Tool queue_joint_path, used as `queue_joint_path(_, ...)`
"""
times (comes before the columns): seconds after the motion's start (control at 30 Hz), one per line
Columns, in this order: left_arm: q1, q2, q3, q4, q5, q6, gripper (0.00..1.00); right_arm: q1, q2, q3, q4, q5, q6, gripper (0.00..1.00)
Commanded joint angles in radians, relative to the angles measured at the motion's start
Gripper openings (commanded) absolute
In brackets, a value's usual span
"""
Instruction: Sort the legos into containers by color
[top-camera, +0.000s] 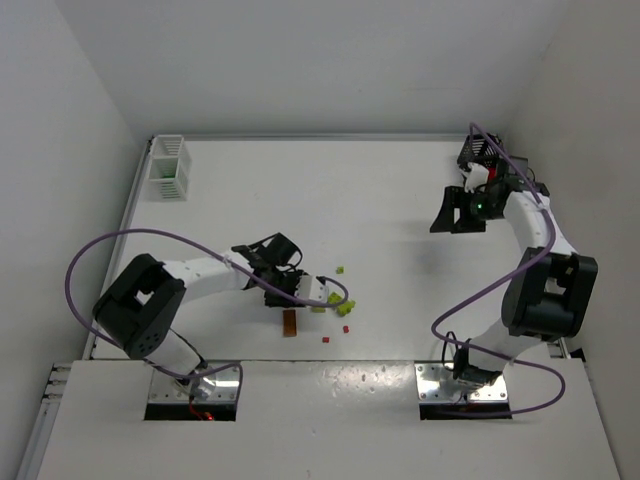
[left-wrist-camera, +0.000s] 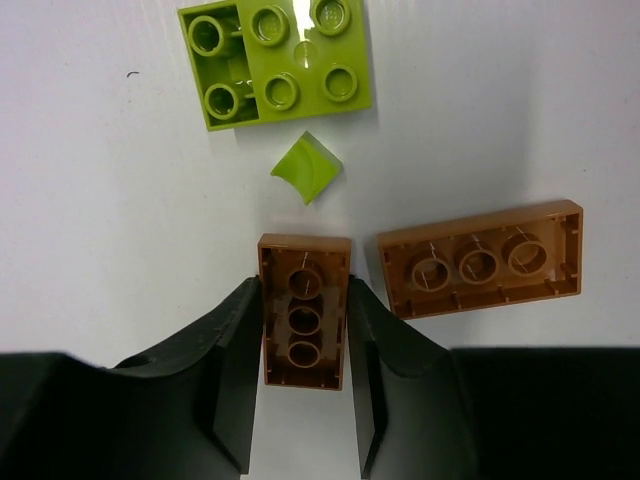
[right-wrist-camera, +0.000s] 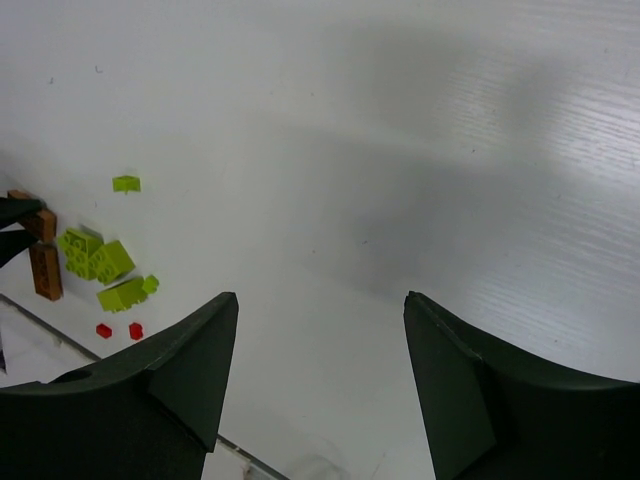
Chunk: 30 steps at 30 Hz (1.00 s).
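White table (top-camera: 400, 190), walled on three sides. The left pincer (left-wrist-camera: 304, 288) is closed on an orange brick (left-wrist-camera: 304, 320), one finger against each long side. A second orange brick (left-wrist-camera: 480, 262) lies just to its right, with a lime chip (left-wrist-camera: 307, 167) and a lime plate (left-wrist-camera: 275, 62) ahead. The right pincer (right-wrist-camera: 320, 305) hangs open and empty over bare table, near the black bin (top-camera: 482, 150) in the far right corner. The white bin (top-camera: 167, 168) stands in the far left corner.
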Motion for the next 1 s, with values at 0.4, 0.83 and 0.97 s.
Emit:
queue_joint_path(0.4,0.492,0.049,0.518,-0.198,0.22,-0.335,0.07,0.004,-0.123,-0.003,0.019,-0.094,0.015,0.68)
queue_joint_path(0.83,0.931,0.405,1.139,0.075,0.161,-0.859,0.06,0.013,-0.123,-0.053,0.038,-0.123,0.053,0.68)
queue_joint_path(0.97,0.997,0.494,1.209,0.205,0.195,-0.977,0.06,0.013,-0.123,-0.053,0.038,-0.132,0.053,0.68)
